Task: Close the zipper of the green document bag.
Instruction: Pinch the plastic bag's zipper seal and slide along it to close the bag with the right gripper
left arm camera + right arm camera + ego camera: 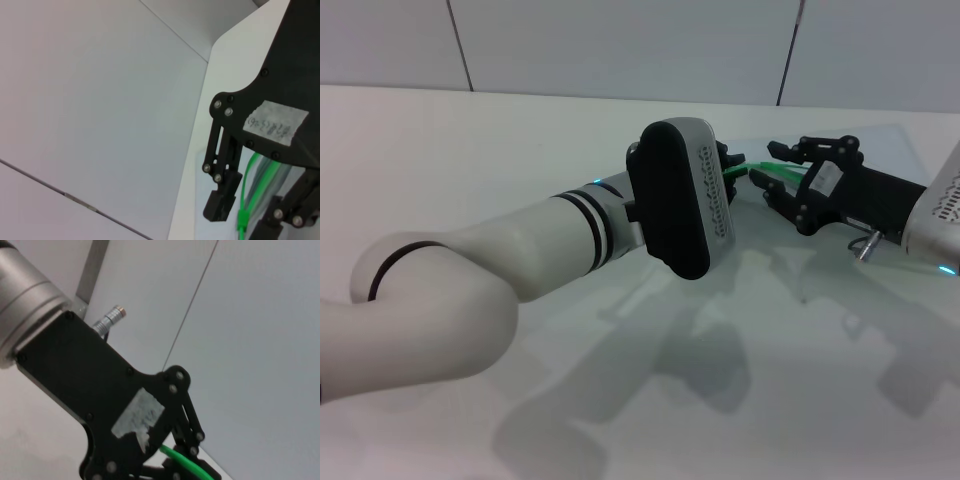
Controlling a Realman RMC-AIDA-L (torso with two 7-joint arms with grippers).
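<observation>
The left arm [500, 270], a thick white tube with black ring seams, reaches from the near left across the white table [470, 140] toward its middle, its wrist capped by a rounded black and white housing [680, 195] that hides most of the left gripper [728, 165] in the head view; only dark fingertips show past it, so whether they are spread or pinching cannot be told there. In the left wrist view black linkage fingers [220, 200] hang apart on either side of the zipper [250, 195], a thin bright green plastic strip, without clearly touching it. The green document bag [880, 160] is held up above the far right part of the table, a translucent pale sheet with a faint outline, its green edge [745, 172] running between the two grippers. The right gripper [775, 165] comes in from the right on a black body with a white paper label [825, 180], its fingers spread partway above and below the green strip's end. The right wrist view shows the other arm's black plate with a torn white sticker [137, 415] and a short piece of the green strip [182, 460] beside its linkage
</observation>
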